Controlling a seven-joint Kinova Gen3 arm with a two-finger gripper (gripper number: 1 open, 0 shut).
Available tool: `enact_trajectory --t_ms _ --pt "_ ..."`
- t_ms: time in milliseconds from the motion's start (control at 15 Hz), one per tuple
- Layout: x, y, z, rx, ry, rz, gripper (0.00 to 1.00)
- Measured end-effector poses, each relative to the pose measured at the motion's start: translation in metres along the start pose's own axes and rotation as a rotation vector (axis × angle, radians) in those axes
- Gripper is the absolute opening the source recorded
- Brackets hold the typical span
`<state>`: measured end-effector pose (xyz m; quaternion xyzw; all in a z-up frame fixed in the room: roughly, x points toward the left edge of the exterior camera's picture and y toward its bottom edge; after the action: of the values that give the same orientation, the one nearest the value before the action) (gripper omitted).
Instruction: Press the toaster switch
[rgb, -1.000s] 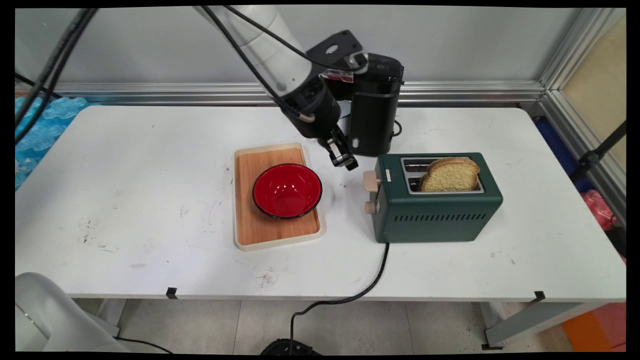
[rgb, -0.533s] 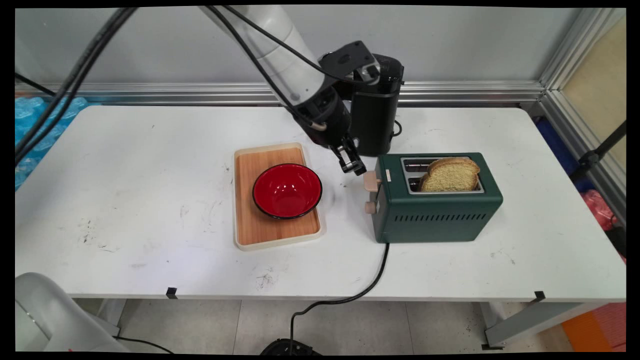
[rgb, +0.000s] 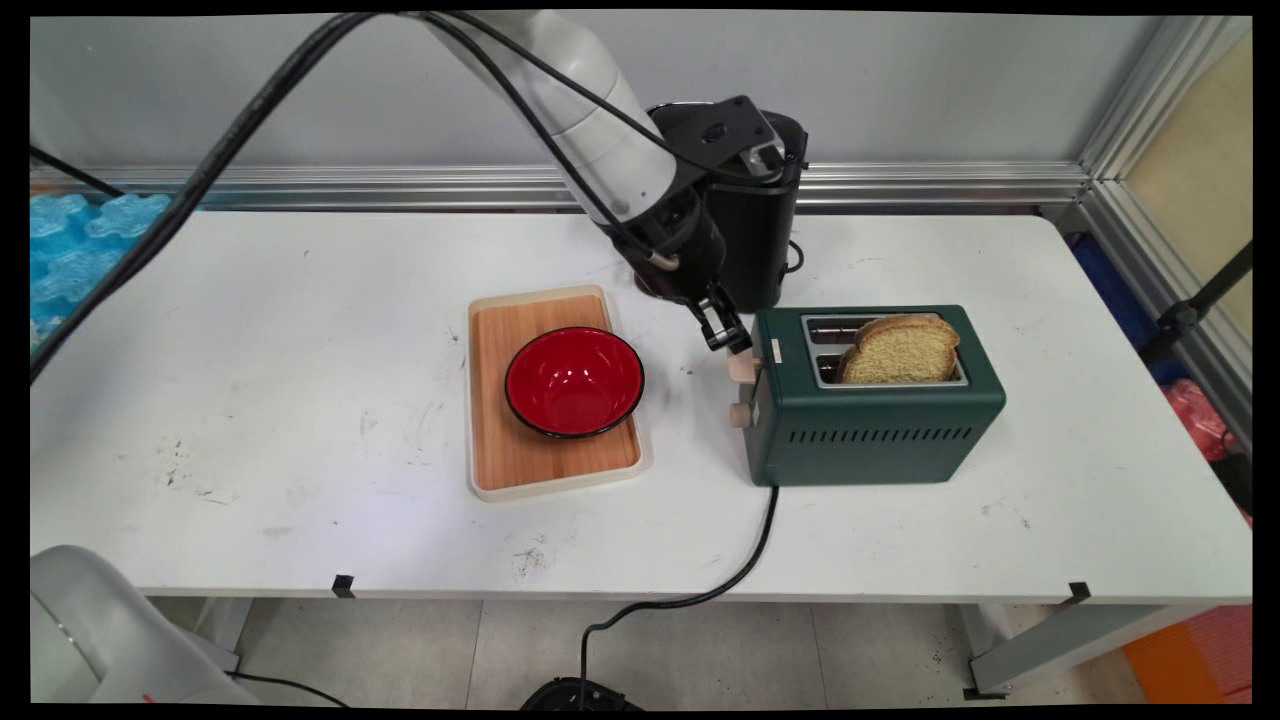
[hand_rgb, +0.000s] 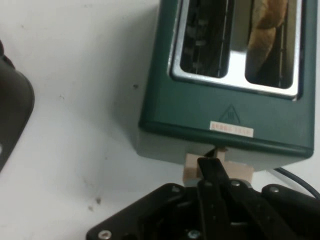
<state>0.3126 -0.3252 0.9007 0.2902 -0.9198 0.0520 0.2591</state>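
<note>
We take the green toaster as our landmark on the white counter. Nearest to us, its black power cord leaves the toaster's lower left corner and runs over the counter's near edge toward the floor.

To the left of the toaster, apart from it, we see a wooden tray with a cream rim, and a red bowl with a black rim sits on it.

On the toaster's left end we see a beige lever above a small beige knob. One slice of bread stands in the toaster's near slot and leans toward the far one.

The gripper hangs just above the lever at the toaster's left end. In the hand view the fingers are pressed together into a narrow tip with nothing between them, and that tip lies right at the lever below the toaster's green end wall; we cannot tell for sure whether it touches.

Behind the toaster, beside its far left corner, stands a tall black appliance, partly hidden by the arm.
</note>
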Motion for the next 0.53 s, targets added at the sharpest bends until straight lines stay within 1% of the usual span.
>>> enact_trajectory --t_ms 533 --pt "-0.002 0.006 0.017 -0.015 -0.004 -0.007 0.0"
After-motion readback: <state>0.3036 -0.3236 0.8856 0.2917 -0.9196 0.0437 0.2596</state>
